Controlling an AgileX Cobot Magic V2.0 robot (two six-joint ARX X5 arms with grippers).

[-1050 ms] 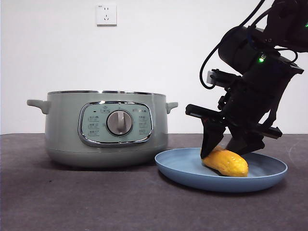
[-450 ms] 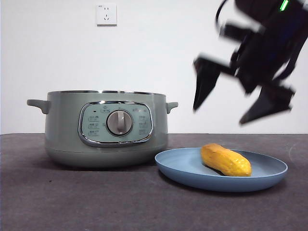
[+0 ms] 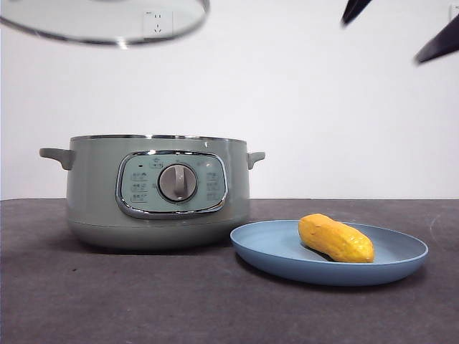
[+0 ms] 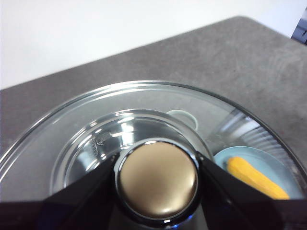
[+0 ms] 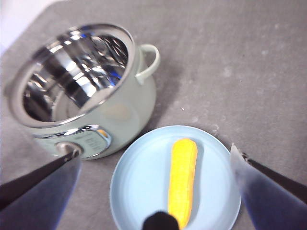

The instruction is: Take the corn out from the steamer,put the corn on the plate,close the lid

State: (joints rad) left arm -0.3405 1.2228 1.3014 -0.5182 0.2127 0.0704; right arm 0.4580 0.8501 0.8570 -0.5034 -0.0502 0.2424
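The corn [image 3: 336,238] lies on the light-blue plate [image 3: 287,261], to the right of the sage-green steamer [image 3: 158,190], whose top is uncovered. In the right wrist view the steamer [image 5: 120,112] shows a bare metal inside, with the corn [image 5: 182,179] on the plate [image 5: 139,184] beside it. My right gripper [image 5: 153,151] is open and high above the plate; only its tips [image 3: 353,8] show at the top right of the front view. My left gripper [image 4: 157,163] is shut on the knob [image 4: 157,179] of the glass lid [image 3: 107,25], held high over the steamer's left side.
A dark grey table [image 3: 107,301] carries everything, with a white wall behind and a wall socket [image 3: 158,21] seen through the lid. Through the glass, the left wrist view shows the plate [image 4: 225,158] with the corn [image 4: 256,177] below.
My right gripper let go of the corn and rose up and to the right, nearly out of view. The lid came into the top left of the front view.
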